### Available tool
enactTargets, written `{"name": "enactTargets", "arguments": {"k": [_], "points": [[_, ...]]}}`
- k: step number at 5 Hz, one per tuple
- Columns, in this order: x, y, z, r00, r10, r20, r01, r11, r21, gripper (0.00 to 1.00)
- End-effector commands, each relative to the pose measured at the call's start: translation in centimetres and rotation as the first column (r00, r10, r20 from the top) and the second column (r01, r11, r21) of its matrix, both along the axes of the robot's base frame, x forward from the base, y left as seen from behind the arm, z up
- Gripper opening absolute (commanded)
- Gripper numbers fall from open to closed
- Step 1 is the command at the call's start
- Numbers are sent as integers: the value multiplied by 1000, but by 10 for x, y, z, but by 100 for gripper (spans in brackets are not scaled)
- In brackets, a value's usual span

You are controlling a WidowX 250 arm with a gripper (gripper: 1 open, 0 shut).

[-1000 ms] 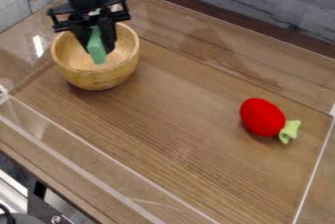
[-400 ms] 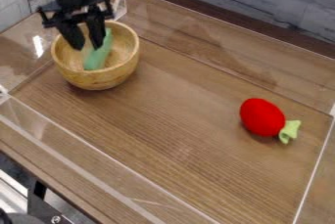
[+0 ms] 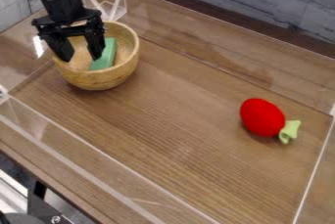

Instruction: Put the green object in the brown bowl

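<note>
The brown bowl (image 3: 105,74) stands at the left of the wooden table. The green object (image 3: 106,54), a light-green bar, leans inside it against the far wall. My black gripper (image 3: 71,44) hangs over the bowl's left rim, its fingers spread wide and open with nothing between them. The bar lies just right of the right finger (image 3: 93,42), apart from it as far as I can tell.
A red strawberry-like toy (image 3: 263,117) with a small green stem lies at the right. Clear plastic walls (image 3: 157,159) border the tabletop at front, left and right. A grey plank wall runs along the back.
The gripper moved left, opened its fingers and let go of the green bar, which now rests in the bowl.
</note>
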State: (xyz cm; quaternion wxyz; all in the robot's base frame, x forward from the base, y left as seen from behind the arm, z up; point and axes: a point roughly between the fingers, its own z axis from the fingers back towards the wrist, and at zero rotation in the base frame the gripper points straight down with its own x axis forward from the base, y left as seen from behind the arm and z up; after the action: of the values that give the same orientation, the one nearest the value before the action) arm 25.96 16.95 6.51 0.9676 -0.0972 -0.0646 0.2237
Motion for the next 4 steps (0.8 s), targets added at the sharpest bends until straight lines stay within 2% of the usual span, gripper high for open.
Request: {"name": "enactTargets", "arguments": {"k": [1, 2, 3, 4], "points": [[-5, -9, 24, 998, -25, 58, 23, 999, 33, 100], [4, -21, 42, 990, -118, 70, 116, 993, 36, 100], [14, -34, 58, 973, -218, 80, 215, 976, 43, 100], [22, -46, 66, 951, -298, 84, 294, 954, 56, 100]]}}
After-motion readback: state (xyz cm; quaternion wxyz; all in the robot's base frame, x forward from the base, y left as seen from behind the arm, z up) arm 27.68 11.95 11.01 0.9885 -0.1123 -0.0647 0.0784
